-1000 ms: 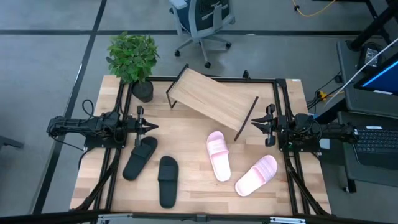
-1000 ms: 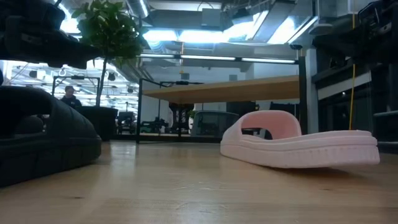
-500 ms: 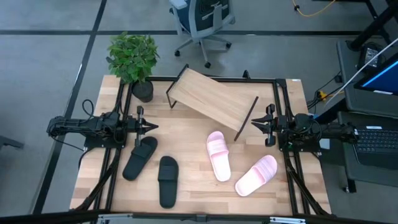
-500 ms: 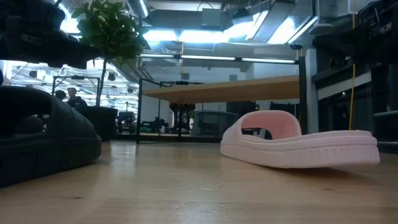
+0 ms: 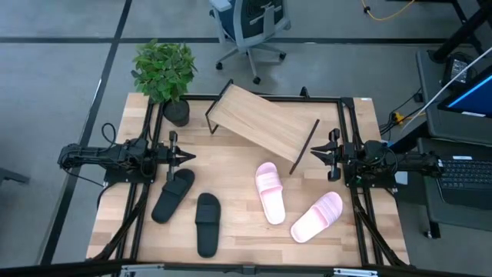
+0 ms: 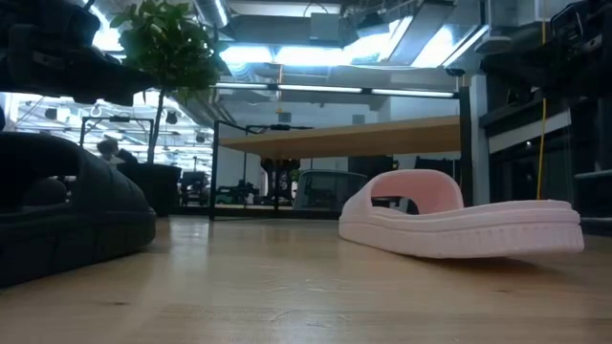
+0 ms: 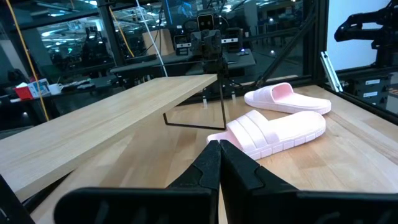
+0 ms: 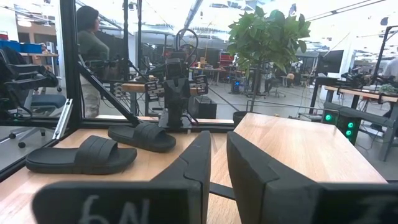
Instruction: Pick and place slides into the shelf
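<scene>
The shelf [image 5: 261,123], a slanted light-wood board on thin black legs, stands at the table's far middle. Two pale pink slides [image 5: 270,192] [image 5: 317,216] lie soles down on the table's right half. Two black slides [image 5: 172,195] [image 5: 207,223] lie soles down on its left half. My left gripper [image 5: 188,157] hovers at the table's left side, shut and empty, pointing right, just beyond the nearer black slide. My right gripper [image 5: 314,154] hovers at the right side by the shelf's right leg, pointing left, empty, its fingers close together [image 8: 217,149].
A potted plant [image 5: 164,73] stands at the table's far left corner beside the shelf. Black frame rails [image 5: 146,138] [image 5: 347,131] run along both sides. Bare tabletop lies between the black and pink slides [image 5: 234,185]. A person [image 8: 90,37] stands beyond the table.
</scene>
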